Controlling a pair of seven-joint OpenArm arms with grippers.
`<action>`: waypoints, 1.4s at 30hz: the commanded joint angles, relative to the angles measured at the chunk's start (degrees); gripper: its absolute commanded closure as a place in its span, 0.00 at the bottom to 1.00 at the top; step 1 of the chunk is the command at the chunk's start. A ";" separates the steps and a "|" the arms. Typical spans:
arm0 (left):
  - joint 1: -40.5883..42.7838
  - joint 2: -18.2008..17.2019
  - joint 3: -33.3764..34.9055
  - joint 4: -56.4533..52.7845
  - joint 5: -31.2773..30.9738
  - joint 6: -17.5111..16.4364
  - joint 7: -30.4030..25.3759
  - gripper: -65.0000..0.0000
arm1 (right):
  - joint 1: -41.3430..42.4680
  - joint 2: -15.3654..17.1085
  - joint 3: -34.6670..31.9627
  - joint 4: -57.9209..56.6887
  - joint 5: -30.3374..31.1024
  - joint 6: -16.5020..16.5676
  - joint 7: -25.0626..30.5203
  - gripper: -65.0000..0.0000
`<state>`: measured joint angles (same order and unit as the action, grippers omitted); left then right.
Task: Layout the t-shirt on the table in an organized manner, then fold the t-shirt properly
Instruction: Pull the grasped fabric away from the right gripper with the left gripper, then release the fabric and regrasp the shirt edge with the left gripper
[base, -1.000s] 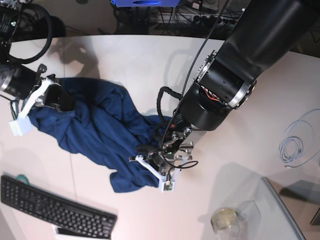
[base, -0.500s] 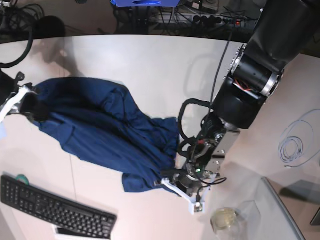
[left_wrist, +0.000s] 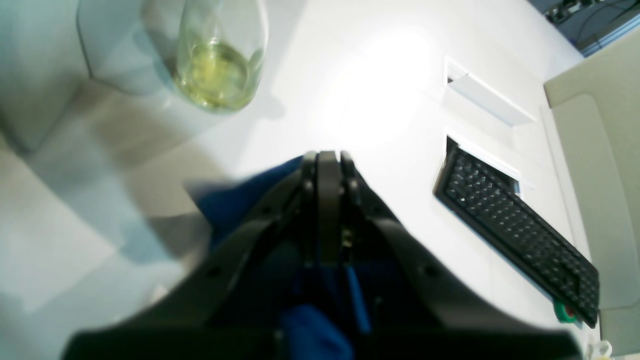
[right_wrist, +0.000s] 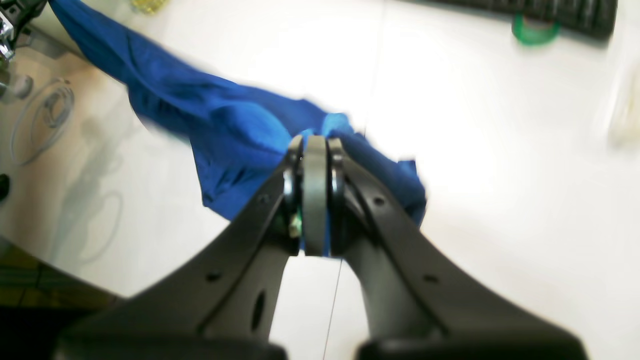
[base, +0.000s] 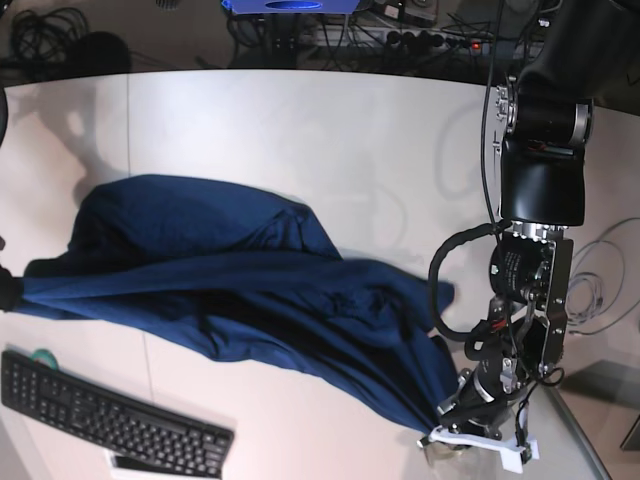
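Note:
The dark navy t-shirt (base: 230, 290) hangs stretched across the white table (base: 300, 130) from the left edge to the front right. My left gripper (base: 470, 435) is shut on one end of the t-shirt at the front right; in the left wrist view (left_wrist: 322, 160) its jaws are closed with blue cloth (left_wrist: 235, 200) between and under them. My right gripper (right_wrist: 310, 145) is shut on the t-shirt's (right_wrist: 225, 125) other end. In the base view it is almost wholly past the left edge.
A black keyboard (base: 110, 420) lies at the front left, with a green ring (right_wrist: 532, 30) beside it. A glass of yellowish liquid (left_wrist: 217, 65) stands by the glass panel (base: 580, 440), close to my left gripper. A coiled cable (base: 590, 285) lies at the right.
The two arms have moved apart: the left gripper toward the front right, the right gripper leftward out of the base view. The t-shirt has been pulled from a bunched heap into a long stretched band.

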<state>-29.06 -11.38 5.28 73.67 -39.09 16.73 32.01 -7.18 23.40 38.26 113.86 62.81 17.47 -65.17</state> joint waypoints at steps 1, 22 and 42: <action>-1.49 -0.18 -0.31 1.10 -0.16 -0.25 -0.84 1.00 | 0.98 1.17 0.82 0.55 0.89 0.33 1.21 1.00; 13.89 -4.32 -7.78 17.89 -0.16 -0.25 -0.67 1.00 | -11.33 -2.08 16.73 0.55 13.37 0.77 -3.45 1.00; -10.99 4.12 3.47 -4.35 -0.07 -0.42 -3.22 1.00 | 29.91 7.15 -9.56 -21.51 -10.54 0.77 -2.66 1.00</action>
<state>-38.11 -7.29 8.97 68.20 -39.09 16.91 29.93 21.39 29.04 28.29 91.48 51.20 18.00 -69.80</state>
